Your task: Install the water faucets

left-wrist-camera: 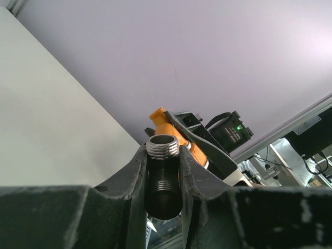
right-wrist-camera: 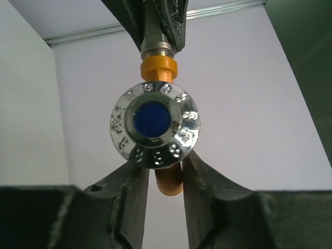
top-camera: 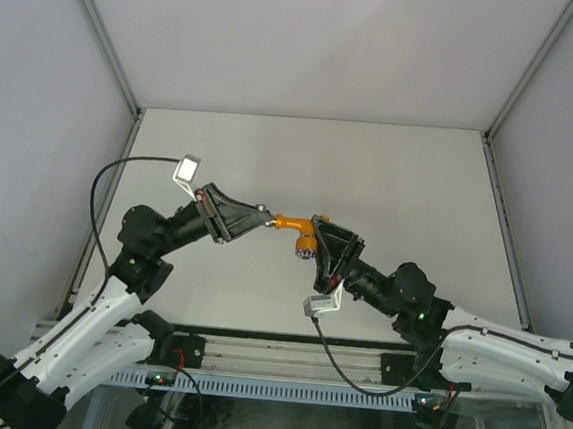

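The small, hard orange-yellow tap (top-camera: 294, 223), with its bent spout and a shiny round knob (right-wrist-camera: 154, 122) with a blue middle, is up in the air over the pale table (top-camera: 400, 184), between your two arms. It looks light, stiff and smooth, so it may slip or spin if you squeeze too softly. Hold it by the thick orange body, not by the knob, which may turn.

Your right gripper (right-wrist-camera: 167, 174) is pinching that orange body right beside the knob. Your left gripper (left-wrist-camera: 162, 155) is pinching a short grey metal pipe piece (left-wrist-camera: 162, 145) with screw threads. The pipe piece meets the tap's orange collar end to end.

Both arms reach in from the sides. Their grippers meet at a wide angle, both slanting toward the back. Keep the pipe piece and tap in line, or the threads may go in crooked.
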`<state>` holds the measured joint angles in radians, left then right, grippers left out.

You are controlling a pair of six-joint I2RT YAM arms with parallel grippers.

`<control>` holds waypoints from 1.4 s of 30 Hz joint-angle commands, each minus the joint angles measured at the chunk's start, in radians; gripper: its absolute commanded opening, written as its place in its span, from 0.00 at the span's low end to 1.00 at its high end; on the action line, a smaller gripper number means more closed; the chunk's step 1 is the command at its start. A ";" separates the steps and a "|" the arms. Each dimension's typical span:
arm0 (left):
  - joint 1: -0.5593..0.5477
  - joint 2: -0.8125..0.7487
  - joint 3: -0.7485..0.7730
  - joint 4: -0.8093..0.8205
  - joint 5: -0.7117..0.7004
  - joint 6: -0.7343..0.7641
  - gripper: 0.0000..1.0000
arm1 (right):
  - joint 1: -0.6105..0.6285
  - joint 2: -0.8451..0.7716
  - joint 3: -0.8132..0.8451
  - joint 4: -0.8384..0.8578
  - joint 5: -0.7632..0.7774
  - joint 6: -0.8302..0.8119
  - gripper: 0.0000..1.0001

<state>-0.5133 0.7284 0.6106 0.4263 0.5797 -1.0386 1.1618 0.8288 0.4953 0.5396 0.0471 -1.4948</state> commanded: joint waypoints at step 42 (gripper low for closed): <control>-0.008 -0.006 -0.016 0.054 0.030 0.210 0.00 | -0.713 0.245 0.301 0.137 -1.043 2.749 0.25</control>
<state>-0.5274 0.7357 0.6029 0.4599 0.6186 -0.9207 0.4850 1.0668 0.7303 0.5575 -1.0164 1.0229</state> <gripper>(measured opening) 0.280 0.198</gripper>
